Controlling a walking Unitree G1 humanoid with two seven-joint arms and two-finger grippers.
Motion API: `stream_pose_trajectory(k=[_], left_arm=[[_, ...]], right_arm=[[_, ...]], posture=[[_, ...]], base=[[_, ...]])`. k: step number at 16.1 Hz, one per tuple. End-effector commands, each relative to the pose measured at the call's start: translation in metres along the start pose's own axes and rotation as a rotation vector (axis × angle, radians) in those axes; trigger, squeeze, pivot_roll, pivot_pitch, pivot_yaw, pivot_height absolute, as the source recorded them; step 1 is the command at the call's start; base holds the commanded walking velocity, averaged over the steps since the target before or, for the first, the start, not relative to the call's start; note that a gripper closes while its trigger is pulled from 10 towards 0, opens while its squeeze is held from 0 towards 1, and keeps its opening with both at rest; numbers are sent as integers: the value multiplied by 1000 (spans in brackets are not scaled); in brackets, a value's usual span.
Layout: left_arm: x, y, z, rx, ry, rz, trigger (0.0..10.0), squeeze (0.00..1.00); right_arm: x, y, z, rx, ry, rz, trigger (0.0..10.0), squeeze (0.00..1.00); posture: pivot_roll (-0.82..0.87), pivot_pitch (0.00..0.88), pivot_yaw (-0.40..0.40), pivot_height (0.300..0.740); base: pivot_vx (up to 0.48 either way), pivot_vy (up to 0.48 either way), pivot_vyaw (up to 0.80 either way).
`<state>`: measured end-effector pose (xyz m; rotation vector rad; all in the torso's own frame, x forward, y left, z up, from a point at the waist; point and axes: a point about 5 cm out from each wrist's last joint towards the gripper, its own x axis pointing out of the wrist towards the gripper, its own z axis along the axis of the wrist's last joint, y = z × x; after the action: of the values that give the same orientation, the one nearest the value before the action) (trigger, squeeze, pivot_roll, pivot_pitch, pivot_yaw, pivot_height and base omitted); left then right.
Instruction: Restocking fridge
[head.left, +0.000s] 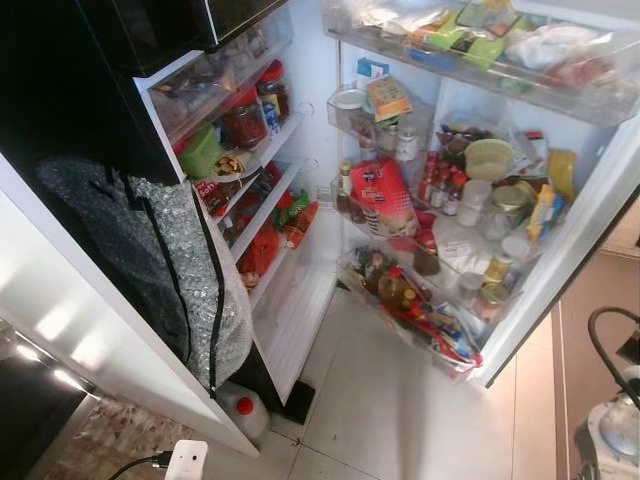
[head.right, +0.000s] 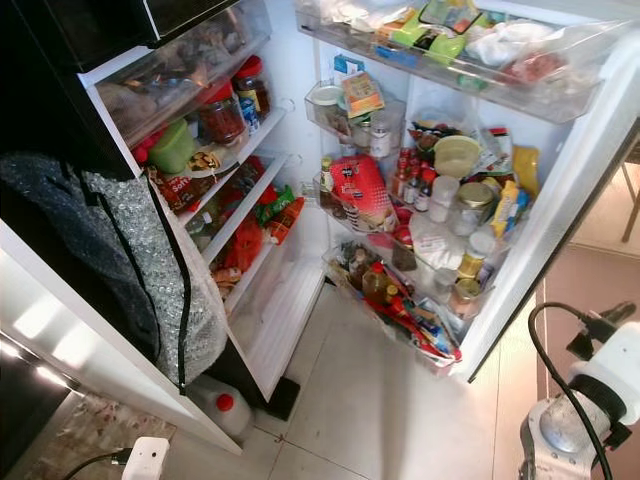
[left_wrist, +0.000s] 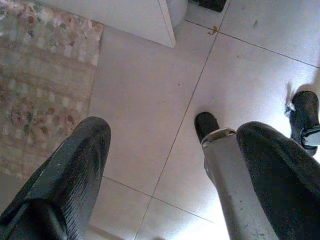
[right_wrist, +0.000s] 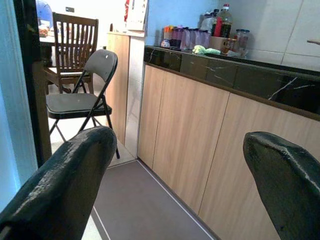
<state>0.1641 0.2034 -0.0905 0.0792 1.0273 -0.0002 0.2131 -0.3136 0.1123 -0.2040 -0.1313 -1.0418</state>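
Fridge: standing open across the middle of the head views, its white shelves running down the upper left and centre.
Door: swinging out to the right of the frame, its racks crowded with bottles and jars.
Red packet: leaning in a middle door rack, centre of the frame.
Cream bowl: sitting in a door rack at the upper right, just beside the small red-capped bottles.
Red-lidded jars: standing on an upper inner shelf, upper left of centre, next to a green tub.
Top door bin: holding bags and green packets along the upper edge of the frame.
White jug with a red cap: resting on the tiled floor at the foot of the fridge, lower left of centre.
White plug adapter: lying at the bottom edge, lower left.
Left gripper: hanging idle over the floor tiles, jaws standing apart and holding nothing; a patterned rug showing at the left of its wrist view.
Right gripper: pointing away from the fridge toward wooden cabinets under a dark table, jaws standing apart and empty; a black folding chair showing at the left of its wrist view.
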Motion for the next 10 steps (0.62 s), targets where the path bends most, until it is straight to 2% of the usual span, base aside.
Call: stream_pose_trajectory(k=[1, 6, 10], left_arm=[[-1, 6, -4, 2, 14, 15, 10000, 0], [-1, 7, -3, 4, 13, 17, 10000, 0], [-1, 7, -2, 2, 9, 17, 10000, 0]], right_arm=[[0, 2, 5, 11, 5, -16, 10000, 0], [8, 1, 11, 17, 9, -27, 10000, 0], [10, 6, 10, 21, 43, -4, 10000, 0]], posture=[[-193, 18, 98, 740], [-189, 27, 104, 740], [-185, 28, 105, 740]], base=[[0, 0, 0], [0, 0, 0], [0, 0, 0]])
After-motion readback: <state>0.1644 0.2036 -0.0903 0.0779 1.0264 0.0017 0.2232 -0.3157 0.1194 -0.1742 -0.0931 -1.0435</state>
